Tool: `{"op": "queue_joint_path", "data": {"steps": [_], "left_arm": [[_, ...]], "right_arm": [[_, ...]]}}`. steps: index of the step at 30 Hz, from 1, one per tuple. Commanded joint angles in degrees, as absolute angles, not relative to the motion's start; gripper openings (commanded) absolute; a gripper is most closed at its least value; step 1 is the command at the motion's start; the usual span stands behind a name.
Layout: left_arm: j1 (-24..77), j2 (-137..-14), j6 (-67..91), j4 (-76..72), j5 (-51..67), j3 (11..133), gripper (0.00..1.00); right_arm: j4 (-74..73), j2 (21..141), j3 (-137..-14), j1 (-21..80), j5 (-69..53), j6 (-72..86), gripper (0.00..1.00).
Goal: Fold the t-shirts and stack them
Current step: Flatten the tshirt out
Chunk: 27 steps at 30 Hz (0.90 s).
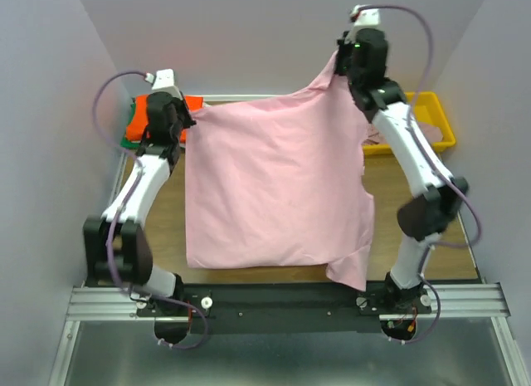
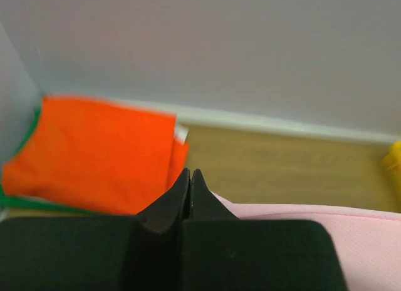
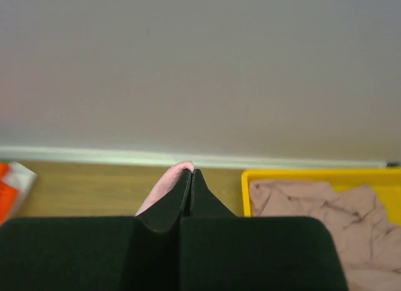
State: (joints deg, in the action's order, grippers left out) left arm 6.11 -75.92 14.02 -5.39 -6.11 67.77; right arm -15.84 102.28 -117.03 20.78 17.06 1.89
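A light pink t-shirt (image 1: 278, 187) hangs spread between both raised grippers, its lower part draping onto the table. My left gripper (image 1: 187, 120) is shut on its left top corner; pink cloth (image 2: 301, 219) shows beside the closed fingers. My right gripper (image 1: 342, 62) is shut on the right top corner, higher up; a pink fold (image 3: 164, 186) shows at the fingertips. A folded orange t-shirt (image 2: 94, 153) lies on a green one (image 2: 28, 131) at the back left. A mauve t-shirt (image 3: 319, 209) lies crumpled in the yellow tray (image 3: 313, 175).
The yellow tray (image 1: 436, 120) stands at the back right by the wall. The folded stack (image 1: 137, 120) sits in the back left corner. Grey walls close in on three sides. The arm bases and a metal rail (image 1: 282, 303) line the near edge.
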Motion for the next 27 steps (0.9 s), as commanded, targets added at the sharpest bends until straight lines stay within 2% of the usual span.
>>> {"op": "queue_joint_path", "data": {"steps": [1,2,3,4,6,9,17,27], "left_arm": [[3.78,-90.41,14.77,-2.82,-0.28,73.88,0.33],[3.87,-95.22,15.03,-2.38,1.39,75.31,0.42],[3.87,-96.93,15.29,-2.11,1.84,76.45,0.51],[4.04,-98.07,15.38,-0.80,2.80,77.60,0.67],[4.39,-98.35,15.38,-0.88,1.94,78.14,0.78],[5.10,-95.90,15.47,-1.40,0.53,76.30,0.78],[10.02,-88.51,19.76,-2.64,-0.27,61.82,0.78],[10.81,-83.32,25.39,-5.01,2.11,45.11,0.77]], "right_arm": [[-19.50,118.69,-120.83,18.73,17.06,4.65,0.08],[-20.29,120.48,-121.55,18.55,16.01,4.83,0.23],[-20.91,121.72,-121.73,18.63,14.78,4.83,0.45],[-21.27,122.42,-121.38,18.55,14.59,5.10,0.65],[-21.36,121.30,-117.97,18.63,13.11,5.62,0.95],[-21.36,118.66,-114.36,18.63,11.52,5.89,1.00],[-21.18,102.77,-91.98,18.63,2.31,12.29,1.00],[-19.43,95.01,-71.30,20.21,-8.87,18.27,0.99]]}}
